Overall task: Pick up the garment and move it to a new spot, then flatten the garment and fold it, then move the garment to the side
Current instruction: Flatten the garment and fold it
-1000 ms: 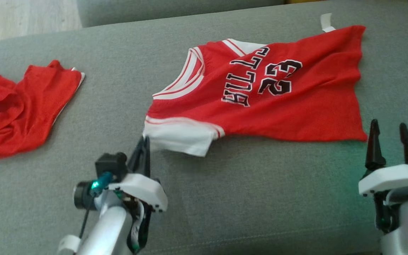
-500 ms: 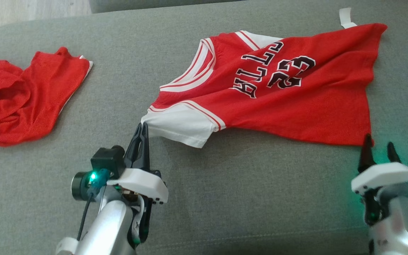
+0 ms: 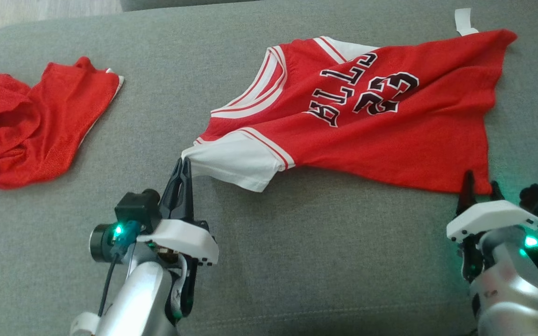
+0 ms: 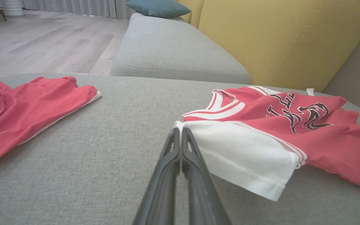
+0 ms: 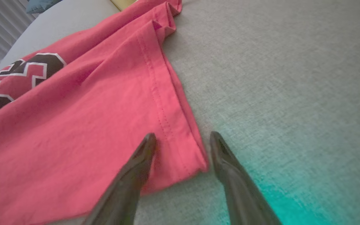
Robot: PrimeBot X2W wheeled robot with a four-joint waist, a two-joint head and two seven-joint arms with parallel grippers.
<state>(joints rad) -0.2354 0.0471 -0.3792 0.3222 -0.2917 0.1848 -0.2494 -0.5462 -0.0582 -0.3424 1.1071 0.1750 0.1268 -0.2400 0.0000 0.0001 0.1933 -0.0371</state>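
- Right hand point(image 3: 481, 179) has reached the jersey's point(image 3: 390, 140) hem corner, fingers spread astride it.
- Left hand point(image 3: 182, 161) pinches the white sleeve point(image 3: 236, 163) shut.
- Jersey lies on grey sofa point(image 3: 297, 261); left wrist view adds yellow backrest point(image 4: 277, 40).

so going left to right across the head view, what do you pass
crumpled red cloth garment → left pincer, shut on the jersey's white sleeve → red and white basketball jersey with black lettering → right pincer, open at the jersey's hem corner
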